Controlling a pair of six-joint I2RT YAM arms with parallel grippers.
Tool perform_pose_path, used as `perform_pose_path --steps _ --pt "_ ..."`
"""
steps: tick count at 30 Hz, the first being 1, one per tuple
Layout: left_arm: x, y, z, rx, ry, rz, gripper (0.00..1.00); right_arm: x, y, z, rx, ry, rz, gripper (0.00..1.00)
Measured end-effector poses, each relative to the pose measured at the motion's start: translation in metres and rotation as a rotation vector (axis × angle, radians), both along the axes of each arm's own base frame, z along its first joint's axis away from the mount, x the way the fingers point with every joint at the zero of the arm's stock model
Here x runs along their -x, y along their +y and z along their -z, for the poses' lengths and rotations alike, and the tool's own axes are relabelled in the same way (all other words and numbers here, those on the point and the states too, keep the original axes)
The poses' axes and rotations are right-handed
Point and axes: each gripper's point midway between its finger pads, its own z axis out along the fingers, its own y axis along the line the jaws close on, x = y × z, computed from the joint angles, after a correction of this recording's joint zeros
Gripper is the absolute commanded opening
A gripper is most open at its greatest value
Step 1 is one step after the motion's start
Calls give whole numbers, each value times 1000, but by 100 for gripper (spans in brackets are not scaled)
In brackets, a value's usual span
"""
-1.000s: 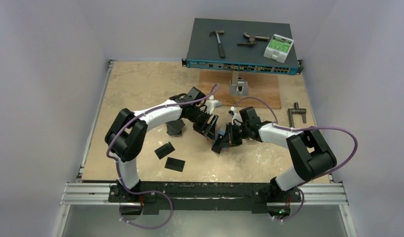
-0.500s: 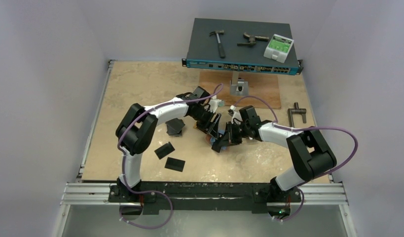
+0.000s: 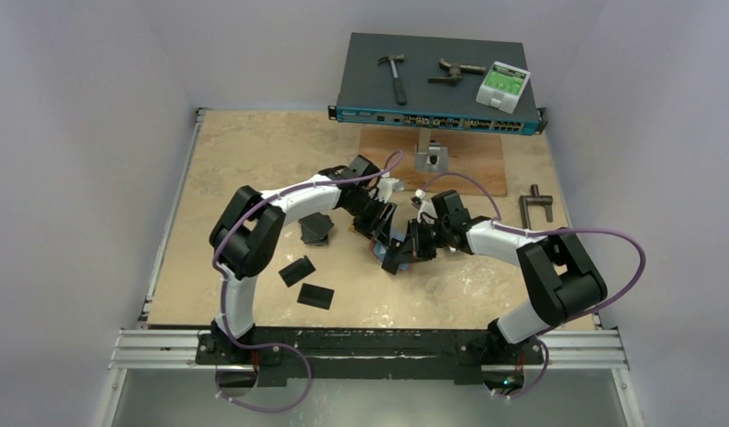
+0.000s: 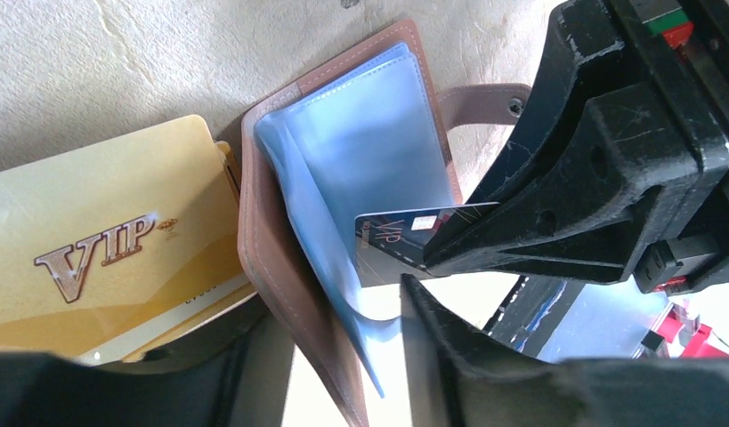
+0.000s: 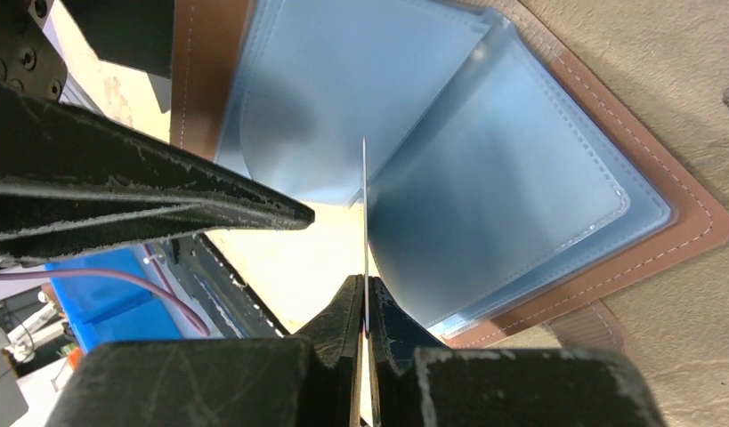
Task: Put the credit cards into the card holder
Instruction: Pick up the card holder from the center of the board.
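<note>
Right pincer [image 5: 365, 294] clamps 1 black card [image 4: 400, 238] (edge-on) at open card holder [image 5: 650, 165]; left pincer [image 4: 325, 338] grip unclear.

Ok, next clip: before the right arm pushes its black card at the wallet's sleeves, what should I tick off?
1. Right pincer shut on the thin black plastic card: ok.
2. Salmon-pink leather-look folding card holder open, clear blue plastic sleeves exposed: ok.
3. Card's leading edge in a sleeve's mouth, not merely between sleeves: cannot tell.
4. Left pincer firmly holding the holder's cover: cannot tell; its fingers straddle the cover, apart.
5. Gold VIP card beside the holder, out of the black card's way: ok.
</note>
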Motion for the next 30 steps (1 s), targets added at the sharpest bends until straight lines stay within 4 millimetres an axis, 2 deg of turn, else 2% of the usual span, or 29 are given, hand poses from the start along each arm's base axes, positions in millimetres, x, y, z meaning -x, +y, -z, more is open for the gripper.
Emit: perform_pose_path --steps 5,8,14,17,22,24,30 --pt "0 1 -2 -6 6 -14 26 -1 0 0 -2 -3 0 0" --pt "-1 3 -2 -14 12 -30 24 -1 0 0 -1 -3 0 0" --pt "-1 9 -3 -49 58 -84 25 2 -1 3 1 2 0 0" --pt "0 10 -4 -53 74 -100 36 1 -1 3 0 0 0 0" --pt "1 8 -7 -50 87 -109 44 1 0 7 1 6 -1 0" --pt "0 8 -8 -49 88 -111 45 1 0 7 -2 8 -3 0" --pt "-2 7 -9 -48 85 -119 36 0 3 5 -10 3 -11 0"
